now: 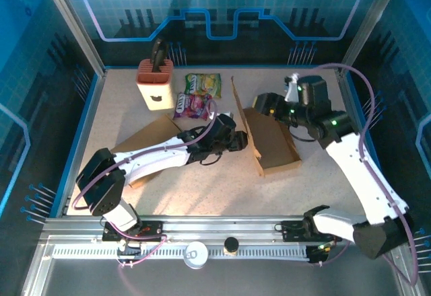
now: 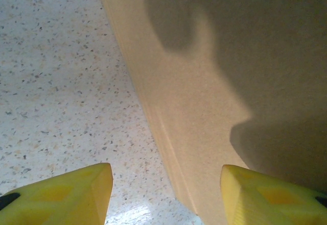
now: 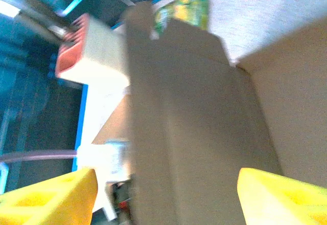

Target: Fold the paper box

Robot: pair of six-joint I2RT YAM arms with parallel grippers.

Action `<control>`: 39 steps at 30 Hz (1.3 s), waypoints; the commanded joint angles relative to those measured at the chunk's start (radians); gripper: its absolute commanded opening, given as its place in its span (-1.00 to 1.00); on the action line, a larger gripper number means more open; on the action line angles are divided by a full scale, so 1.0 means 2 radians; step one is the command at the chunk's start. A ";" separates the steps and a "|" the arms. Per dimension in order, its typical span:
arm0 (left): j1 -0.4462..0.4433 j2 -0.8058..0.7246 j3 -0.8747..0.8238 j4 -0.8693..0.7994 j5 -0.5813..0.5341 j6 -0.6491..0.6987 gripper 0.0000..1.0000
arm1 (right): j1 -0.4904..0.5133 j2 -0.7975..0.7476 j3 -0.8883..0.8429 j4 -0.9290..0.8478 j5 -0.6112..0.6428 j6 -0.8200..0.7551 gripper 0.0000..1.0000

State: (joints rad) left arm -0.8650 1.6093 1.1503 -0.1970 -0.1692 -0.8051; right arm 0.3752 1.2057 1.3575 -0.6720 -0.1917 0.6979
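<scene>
— Yellow fingers (image 2: 71, 197) of left gripper (image 2: 166, 186)?
— Spread wide, straddling paper box (image 2: 214, 82) wall edge.
— Right gripper (image 3: 166, 197)?
— Spread wide, upright box flap between.
— Overhead extras?
— Knife block (image 1: 155, 84), snack packets (image 1: 203, 84) left of box.

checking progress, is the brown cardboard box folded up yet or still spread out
Partly folded: the brown cardboard box has one long wall standing upright beside its flat base, and the top is open.

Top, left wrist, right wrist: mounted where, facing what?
Top: above, behind the bases, looking down at table; left arm, right arm show.
Left wrist: on left arm, looking down past left hand at box edge.
Right wrist: on right arm, looking past right hand over box toward holder.
Shared: top and right wrist both see holder and box.
</scene>
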 commanded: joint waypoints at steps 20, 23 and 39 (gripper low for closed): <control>0.002 0.016 0.044 -0.028 0.000 0.030 0.18 | 0.052 0.182 0.137 -0.133 0.059 -0.104 -0.54; 0.002 -0.002 0.037 -0.038 -0.013 0.035 0.21 | 0.056 0.170 0.117 -0.106 0.071 -0.068 -0.80; -0.012 -0.147 -0.056 -0.097 -0.044 0.059 0.41 | 0.093 0.099 0.048 -0.076 0.293 0.226 -1.00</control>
State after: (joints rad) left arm -0.8684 1.3754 1.0950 -0.3340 -0.2470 -0.7254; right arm 0.5259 1.4338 1.4601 -0.7925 0.2016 0.9207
